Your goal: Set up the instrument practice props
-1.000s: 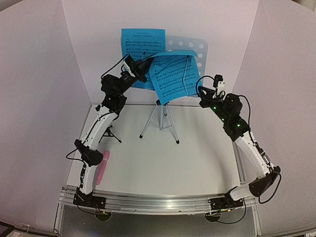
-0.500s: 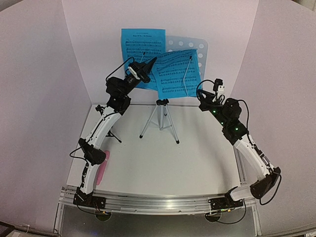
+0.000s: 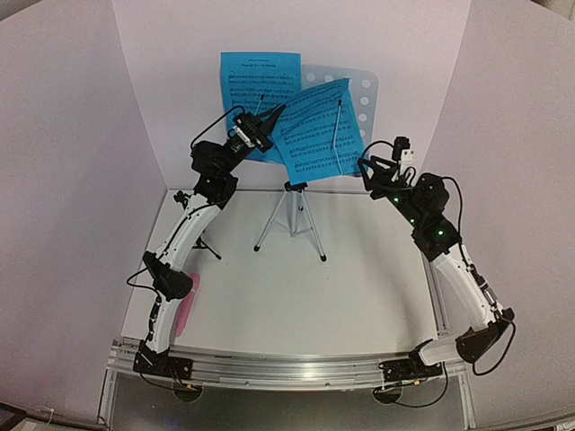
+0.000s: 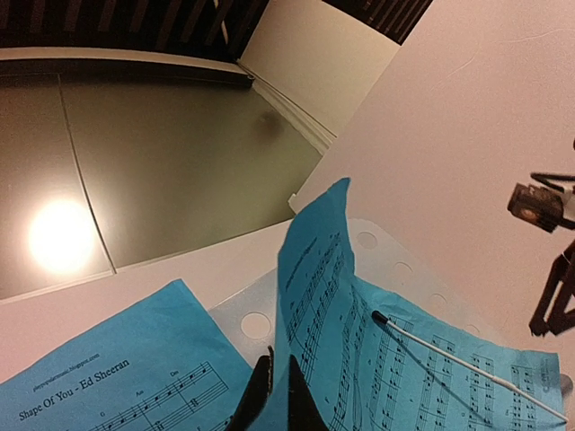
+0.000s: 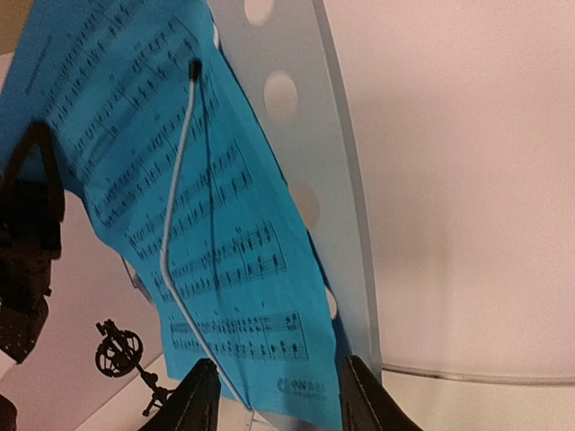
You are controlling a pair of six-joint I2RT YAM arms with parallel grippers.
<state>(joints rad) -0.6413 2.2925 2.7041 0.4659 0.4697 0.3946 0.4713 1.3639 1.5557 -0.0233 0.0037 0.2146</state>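
The pale-blue perforated music stand [image 3: 355, 85] rises on its silver tripod [image 3: 292, 215] at the back of the table. One bright-blue sheet-music page [image 3: 256, 76] leans on its left half. A second page [image 3: 314, 130] lies tilted across the desk under the white wire arm [image 3: 337, 135]. My left gripper [image 3: 269, 117] is shut on this page's left edge [image 4: 310, 296], its fingertips [image 4: 296, 395] pinching it. My right gripper [image 5: 278, 404] stands open below the page's lower right corner [image 5: 296, 359], not touching it. The pink microphone [image 3: 186, 310] lies at the left, beside the small black mic stand [image 3: 205, 244].
White walls close in the back and both sides. The stand's tripod legs spread over the middle back of the table. The left arm's lower link [image 3: 166, 278] partly covers the microphone. A metal rail [image 3: 287, 368] runs along the near edge.
My right gripper has stayed open near the second page's lower right corner. The page has stayed tilted across the desk, with the left gripper still on its edge.
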